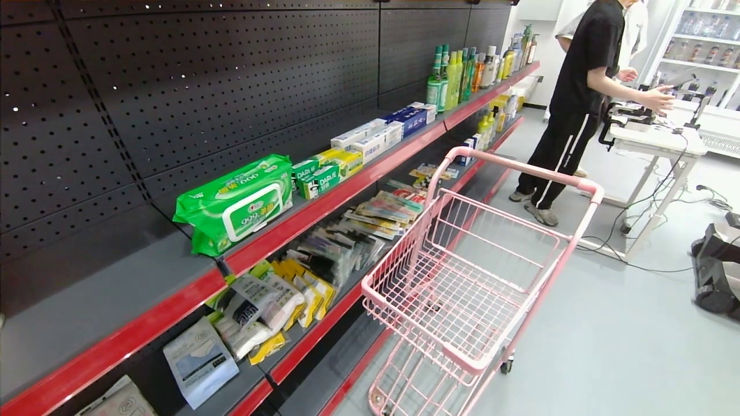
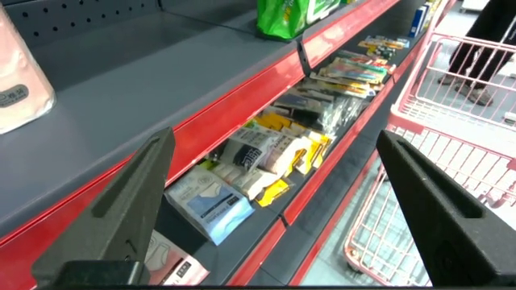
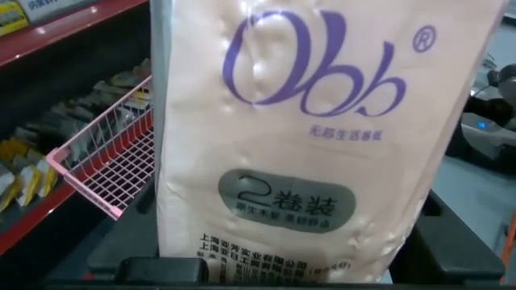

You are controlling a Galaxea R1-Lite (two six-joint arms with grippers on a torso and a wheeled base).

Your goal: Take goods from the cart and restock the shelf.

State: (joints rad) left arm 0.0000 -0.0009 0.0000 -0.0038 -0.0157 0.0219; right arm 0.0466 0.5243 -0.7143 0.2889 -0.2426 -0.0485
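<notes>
Pack (image 3: 314, 137) is pinched in right gripper (image 3: 290, 246), by the cart (image 1: 514, 166). Carrying step, looks like?
Reply: yep, left gripper (image 2: 274, 149) hangs spread; next it likely needs bare shelf (image 1: 115, 271) to set down on.

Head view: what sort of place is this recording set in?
Most likely a small shop aisle, possibly a mock one: red-edged shelves stocked with bottles and a green wipes pack, a pink shopping cart alongside, and a paper roll pack in the right tool.
</notes>
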